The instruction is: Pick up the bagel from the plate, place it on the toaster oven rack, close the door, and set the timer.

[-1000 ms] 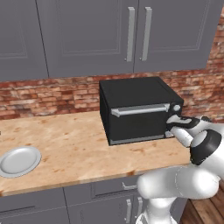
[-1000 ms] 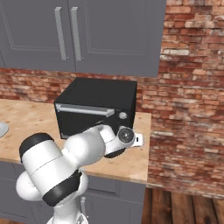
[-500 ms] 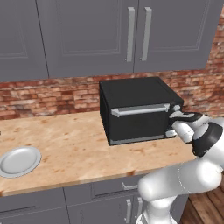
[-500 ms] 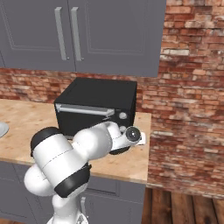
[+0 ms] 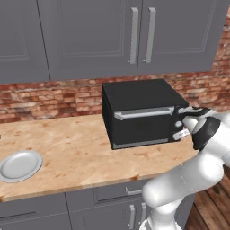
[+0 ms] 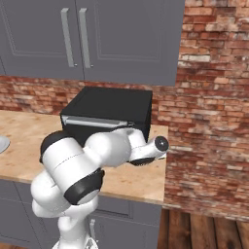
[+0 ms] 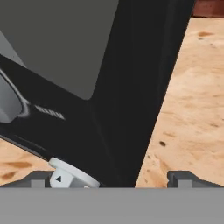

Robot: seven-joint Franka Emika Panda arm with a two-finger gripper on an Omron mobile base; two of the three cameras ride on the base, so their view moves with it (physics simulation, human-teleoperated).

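Note:
The black toaster oven [image 5: 141, 112] stands on the wooden counter with its door [image 5: 134, 128] shut and the silver bar handle [image 5: 143, 112] across the top. The rack and the bagel are hidden. The light grey plate [image 5: 19, 165] lies bare at the far left, and its rim also shows in the right base view [image 6: 2, 144]. My gripper [image 5: 182, 128] is at the oven's right front by the white knobs. In the hand view the gripper [image 7: 111, 179] is open, with a white knob [image 7: 70, 177] just inside the left fingertip [image 7: 39, 178].
Grey wall cabinets [image 5: 134, 36] hang above the oven against a brick wall [image 5: 49, 96]. Bare wooden counter [image 5: 76, 148] stretches between plate and oven. The counter ends just right of the oven, with open floor beside it and the brick wall running on past.
The hand has crept slightly up and in at the oven's right front, and the elbow has swung round. The jaws have stayed wide apart.

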